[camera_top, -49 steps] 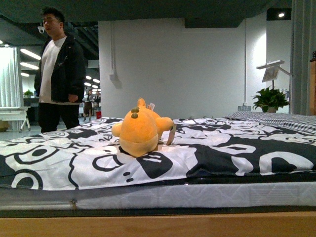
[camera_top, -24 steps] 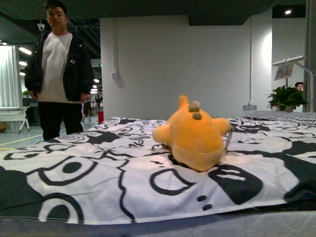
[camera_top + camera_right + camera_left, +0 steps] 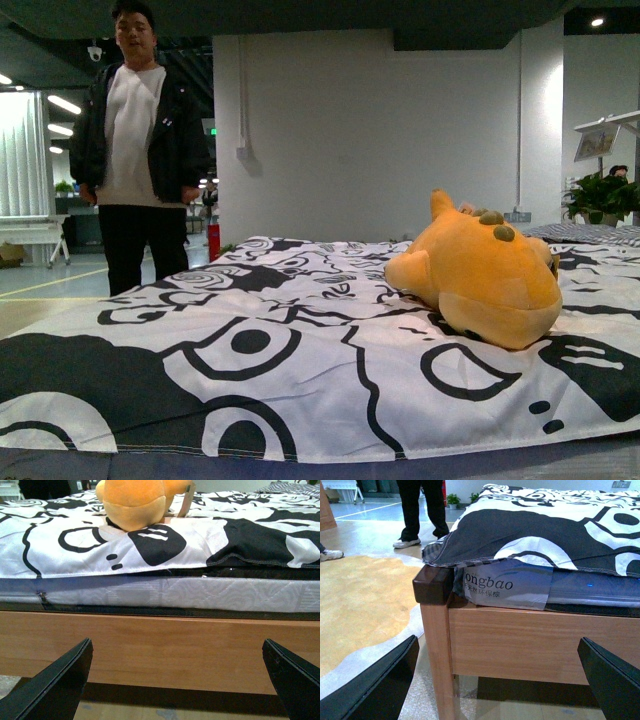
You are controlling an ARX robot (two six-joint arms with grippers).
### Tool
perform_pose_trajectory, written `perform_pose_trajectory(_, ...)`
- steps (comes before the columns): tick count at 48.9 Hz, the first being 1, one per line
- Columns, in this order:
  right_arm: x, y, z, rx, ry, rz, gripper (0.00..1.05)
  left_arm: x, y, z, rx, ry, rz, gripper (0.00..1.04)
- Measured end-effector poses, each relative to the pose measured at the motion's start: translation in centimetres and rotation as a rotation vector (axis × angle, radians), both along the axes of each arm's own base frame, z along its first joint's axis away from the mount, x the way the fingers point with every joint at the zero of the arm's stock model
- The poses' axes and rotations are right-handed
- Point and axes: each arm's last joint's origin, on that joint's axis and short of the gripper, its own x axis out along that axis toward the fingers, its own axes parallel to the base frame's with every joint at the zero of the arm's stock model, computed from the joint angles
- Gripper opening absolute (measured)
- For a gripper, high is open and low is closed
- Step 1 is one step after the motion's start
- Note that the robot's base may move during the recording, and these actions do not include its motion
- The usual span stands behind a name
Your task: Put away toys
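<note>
Left wrist view: "ongbao" mattress label [image 3: 506, 586]

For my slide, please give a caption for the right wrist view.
Open right gripper faces the wooden bed frame; the orange plush toy lies on the black-and-white sheet.

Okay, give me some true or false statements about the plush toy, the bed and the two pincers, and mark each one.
1. The plush toy lies on the black-and-white bedspread. True.
2. The right pincer is shut on the toy. False: it is open and empty, level with the wooden bed frame.
3. A person in a dark jacket stands beyond the bed. True.
4. The left pincer grips a corner of the bedspread. False: it is open and holds nothing.
</note>
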Motion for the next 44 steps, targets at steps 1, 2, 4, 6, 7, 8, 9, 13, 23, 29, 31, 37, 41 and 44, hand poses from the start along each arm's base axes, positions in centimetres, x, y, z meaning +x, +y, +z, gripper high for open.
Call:
perform_pose_trajectory(1,0.0,0.0,0.0,0.000,0.000,0.000,1.04,0.0,0.0,0.0,0.000,0.000,0.000,0.99)
perform_pose_trajectory(2,0.0,0.0,0.0,0.000,0.000,0.000,1.04,0.0,0.0,0.0,0.000,0.000,0.000,0.99)
perform_pose_trajectory(4,0.0,0.0,0.0,0.000,0.000,0.000,1.04,0.0,0.0,0.0,0.000,0.000,0.000,0.99)
perform_pose_trajectory(6,0.0,0.0,0.0,0.000,0.000,0.000,1.04,0.0,0.0,0.0,0.000,0.000,0.000,0.99)
perform_pose_trajectory(7,0.0,0.0,0.0,0.000,0.000,0.000,1.04,0.0,0.0,0.0,0.000,0.000,0.000,0.99)
perform_pose_trajectory(8,0.0,0.0,0.0,0.000,0.000,0.000,1.04,0.0,0.0,0.0,0.000,0.000,0.000,0.99)
perform_pose_trajectory(9,0.0,0.0,0.0,0.000,0.000,0.000,1.04,0.0,0.0,0.0,0.000,0.000,0.000,0.99)
perform_pose_trajectory(13,0.1,-0.1,0.1,0.043,-0.008,0.028,1.04,0.0,0.0,0.0,0.000,0.000,0.000,0.99)
perform_pose_trajectory(23,1.3,-1.9,3.1,0.148,-0.080,0.012,1.04,0.0,0.0,0.0,0.000,0.000,0.000,0.99)
perform_pose_trajectory(29,3.9,-2.5,7.1,0.121,-0.155,0.005,1.04,0.0,0.0,0.0,0.000,0.000,0.000,0.99)
perform_pose_trajectory(31,5.3,-2.4,8.3,0.110,-0.165,0.011,1.04,0.0,0.0,0.0,0.000,0.000,0.000,0.99)
perform_pose_trajectory(37,9.7,-1.5,11.2,0.085,-0.164,0.033,1.04,0.0,0.0,0.0,0.000,0.000,0.000,0.99)
perform_pose_trajectory(41,12.4,-0.5,12.8,0.064,-0.163,0.051,1.04,0.0,0.0,0.0,0.000,0.000,0.000,0.99)
perform_pose_trajectory(44,13.8,0.2,13.5,0.052,-0.160,0.059,1.04,0.0,0.0,0.0,0.000,0.000,0.000,0.99)
